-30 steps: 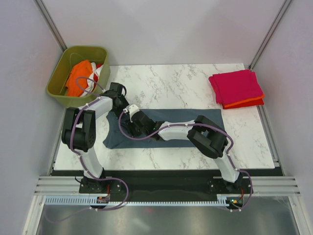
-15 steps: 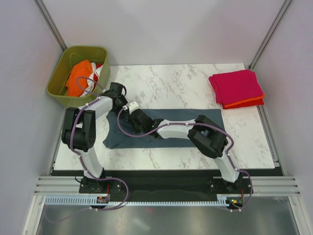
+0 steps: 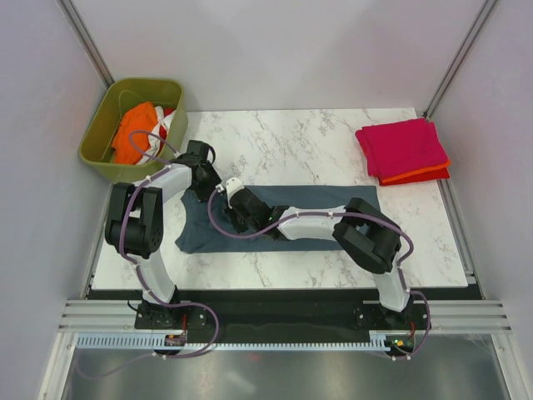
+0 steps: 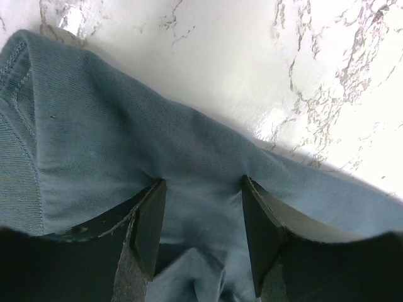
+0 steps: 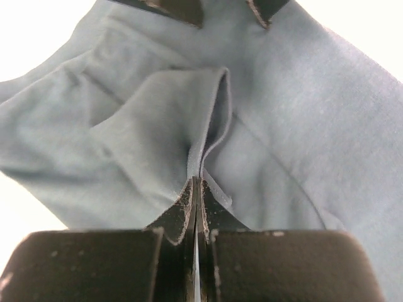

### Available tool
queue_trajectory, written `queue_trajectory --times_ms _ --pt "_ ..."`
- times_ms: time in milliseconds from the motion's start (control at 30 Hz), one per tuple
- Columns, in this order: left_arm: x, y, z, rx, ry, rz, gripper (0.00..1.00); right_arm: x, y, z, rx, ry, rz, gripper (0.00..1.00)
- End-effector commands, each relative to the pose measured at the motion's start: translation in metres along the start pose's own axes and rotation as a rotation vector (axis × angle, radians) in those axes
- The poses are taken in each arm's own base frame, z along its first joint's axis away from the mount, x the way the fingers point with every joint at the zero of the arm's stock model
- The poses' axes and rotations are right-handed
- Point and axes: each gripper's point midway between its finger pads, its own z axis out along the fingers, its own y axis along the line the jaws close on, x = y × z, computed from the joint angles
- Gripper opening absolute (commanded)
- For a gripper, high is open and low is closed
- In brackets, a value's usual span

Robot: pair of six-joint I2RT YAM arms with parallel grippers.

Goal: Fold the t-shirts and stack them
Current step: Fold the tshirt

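Closing within the last second, the right gripper (image 3: 237, 204) is also shifting slightly right over the slate blue-grey t-shirt (image 3: 196, 237), which is lying spread mid-table just beside the left gripper (image 3: 206, 179). The folded magenta-pink t-shirt (image 3: 404, 143) is sitting well apart at the far right.

Through the left wrist, the fingers (image 4: 151, 220) are standing spread, pressing into the cloth.

Through the right wrist, the jaws are pressing together, pinching a raised fold, so a folding lift is probably beginning.

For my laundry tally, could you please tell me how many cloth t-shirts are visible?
5: a slate blue-grey t-shirt mid-table, a folded magenta-pink t-shirt atop an orange-red t-shirt far right, an orange t-shirt and a white-red t-shirt in the olive-green plastic bin; more may hide there.
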Motion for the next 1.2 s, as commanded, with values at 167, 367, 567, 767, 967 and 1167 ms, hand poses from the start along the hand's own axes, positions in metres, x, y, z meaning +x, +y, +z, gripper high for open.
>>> queue_trajectory --times_ms 167,367,567,767,967,1167 --pt "-0.011 0.0 -0.003 -0.011 -0.028 0.034 0.58 -0.021 0.034 -0.052 -0.22 -0.058 -0.008 0.0" --pt "-0.012 0.001 -0.004 -0.012 -0.032 0.033 0.58 0.017 0.06 -0.078 -0.41 0.065 0.036 0.0" --pt "-0.011 0.002 -0.003 -0.019 -0.03 0.037 0.58 0.047 0.085 -0.107 -0.602 0.122 0.122 0.45" --pt "-0.013 0.0 -0.007 -0.004 -0.035 0.047 0.57 0.015 0.065 -0.127 -0.546 0.018 0.155 0.6" --pt "-0.019 -0.007 -0.047 0.038 -0.127 0.061 0.57 -0.005 0.013 -0.119 -0.33 -0.002 0.308 0.58" --pt "0.013 0.0 -0.081 0.079 -0.16 0.03 0.63 0.011 -0.017 -0.109 -0.184 0.082 0.465 0.56"
